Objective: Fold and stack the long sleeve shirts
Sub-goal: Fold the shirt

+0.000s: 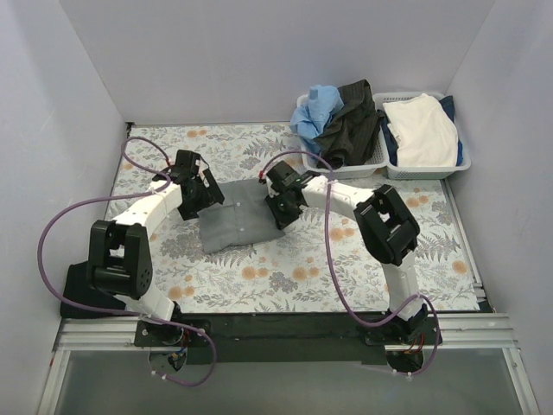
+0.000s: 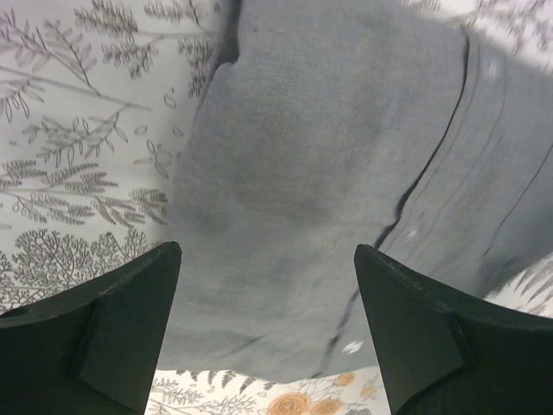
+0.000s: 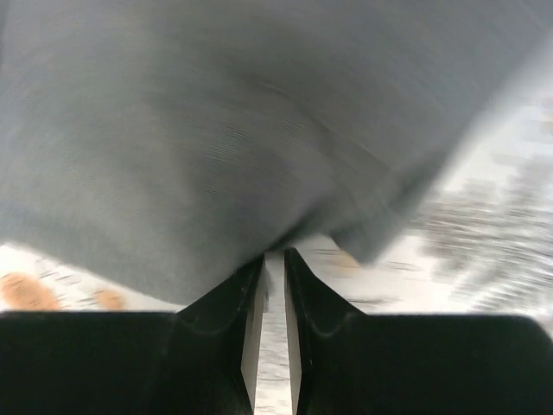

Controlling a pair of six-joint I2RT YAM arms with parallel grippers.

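Observation:
A mid-grey long sleeve shirt (image 1: 238,223) lies folded into a rough rectangle on the flowered tablecloth, between the two arms. My left gripper (image 1: 204,199) hovers at its left edge, open; in the left wrist view the left gripper (image 2: 266,252) has bare grey shirt (image 2: 320,156) between its wide-apart fingers. My right gripper (image 1: 283,210) is at the shirt's right edge. In the blurred right wrist view, the right gripper (image 3: 274,252) is nearly closed, with the grey shirt (image 3: 216,130) drawn up to its tips. A black long sleeve shirt (image 1: 352,121) lies heaped in the left basket.
Two white lattice baskets stand at the back right: the left basket (image 1: 350,169) also holds a blue cloth (image 1: 315,108), and the right basket (image 1: 432,170) holds a white garment (image 1: 422,130). Grey walls close in the table on three sides. Purple cables loop from both arms.

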